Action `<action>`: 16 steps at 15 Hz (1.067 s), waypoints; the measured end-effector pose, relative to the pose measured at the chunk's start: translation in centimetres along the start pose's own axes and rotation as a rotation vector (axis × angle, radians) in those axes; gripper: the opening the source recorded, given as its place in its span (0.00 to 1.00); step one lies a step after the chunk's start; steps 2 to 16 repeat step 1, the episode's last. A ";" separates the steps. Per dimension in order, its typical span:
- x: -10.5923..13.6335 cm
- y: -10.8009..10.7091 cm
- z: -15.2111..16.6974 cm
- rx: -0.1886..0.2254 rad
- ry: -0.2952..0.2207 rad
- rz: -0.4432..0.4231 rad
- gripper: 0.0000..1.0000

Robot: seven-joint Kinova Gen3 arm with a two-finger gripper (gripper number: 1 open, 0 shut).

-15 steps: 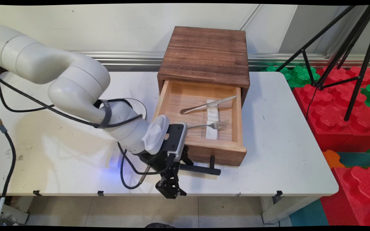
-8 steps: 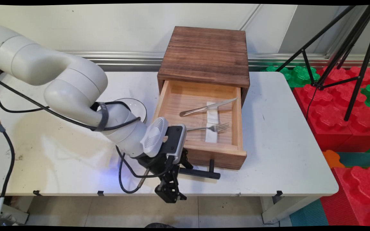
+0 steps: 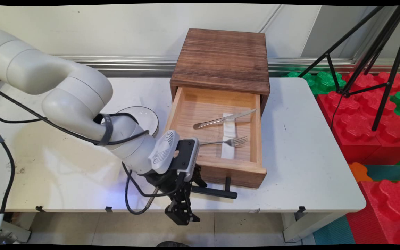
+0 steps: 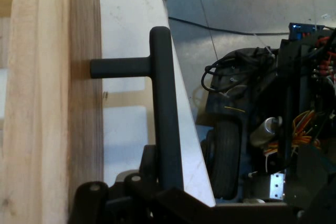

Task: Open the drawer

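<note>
Hand view shows the end effector (image 4: 157, 192) open, with one finger hooked behind the drawer handle (image 4: 164, 114); only the main view shows inside: one knife (image 3: 223, 118), one fork (image 3: 225, 141).

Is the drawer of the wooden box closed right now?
No, the drawer is pulled well out of the wooden box, showing a knife and fork inside.
</note>
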 end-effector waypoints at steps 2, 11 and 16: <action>0.0 0.1 0.0 -0.002 0.000 -0.002 1.00; 0.0 0.1 0.0 -0.002 0.000 -0.002 1.00; 0.0 0.1 0.0 -0.002 0.000 -0.002 1.00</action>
